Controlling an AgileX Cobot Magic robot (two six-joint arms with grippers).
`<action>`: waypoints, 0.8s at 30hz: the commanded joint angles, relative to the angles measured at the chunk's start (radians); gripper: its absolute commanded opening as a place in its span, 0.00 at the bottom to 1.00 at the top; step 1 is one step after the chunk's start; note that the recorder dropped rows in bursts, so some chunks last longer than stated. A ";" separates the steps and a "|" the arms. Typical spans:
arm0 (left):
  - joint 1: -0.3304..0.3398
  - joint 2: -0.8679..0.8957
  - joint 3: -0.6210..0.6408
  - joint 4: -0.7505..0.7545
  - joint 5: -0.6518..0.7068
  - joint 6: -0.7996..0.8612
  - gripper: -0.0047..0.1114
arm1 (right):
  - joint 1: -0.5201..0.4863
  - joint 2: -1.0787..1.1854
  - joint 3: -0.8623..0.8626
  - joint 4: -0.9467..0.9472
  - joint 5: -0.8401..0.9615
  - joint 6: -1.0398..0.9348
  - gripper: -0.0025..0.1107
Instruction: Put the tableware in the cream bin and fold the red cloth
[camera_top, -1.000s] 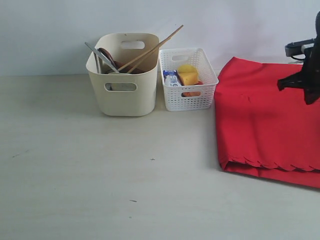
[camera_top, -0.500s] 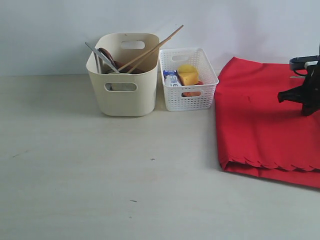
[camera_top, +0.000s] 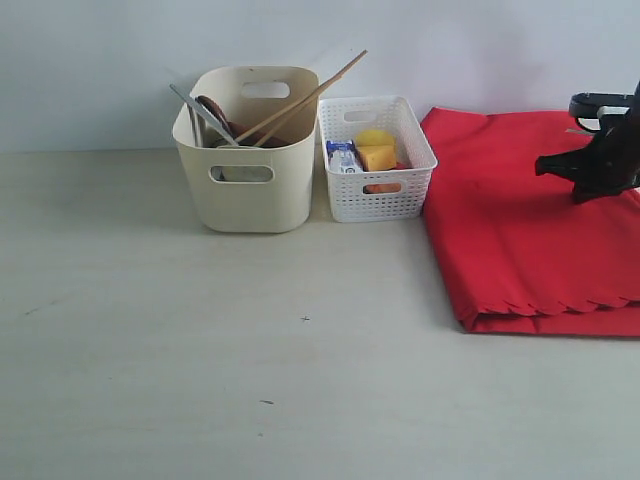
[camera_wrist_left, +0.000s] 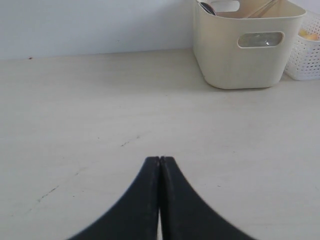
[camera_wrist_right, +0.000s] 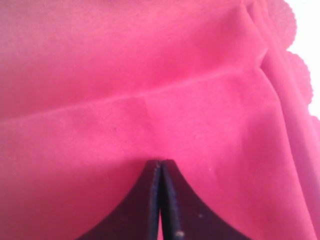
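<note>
Lying folded on the bench (camera_top: 250, 340), the red cloth (camera_top: 520, 230) sits right of the cream bin (camera_top: 245, 195), past the white lattice basket (camera_top: 380, 205) just beside that bin. The right claw (camera_wrist_right: 159, 164) is clenched, its tips meeting the fabric; whether any is pinched cannot be told. Two wooden chopsticks (camera_top: 320, 85), a silver knife (camera_top: 195, 105) and a dark spoon (camera_top: 212, 108) stick up from the bin. The left claw (camera_wrist_left: 159, 160), clenched on nothing, hangs over the bench well apart from the bin.

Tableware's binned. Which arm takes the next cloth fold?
Right, likely. The right end effector is at the red cloth; the left end effector is over the table, short of the cream bin, no cloth in its view.
</note>
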 joint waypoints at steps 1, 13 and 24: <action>0.002 -0.006 0.002 -0.005 -0.011 -0.005 0.04 | -0.002 -0.032 0.013 0.008 0.139 0.017 0.02; 0.002 -0.006 0.002 -0.005 -0.011 -0.005 0.04 | 0.004 -0.528 0.274 0.015 0.224 0.012 0.02; 0.002 -0.006 0.002 -0.005 -0.011 -0.005 0.04 | 0.004 -1.040 0.589 0.015 0.229 -0.006 0.02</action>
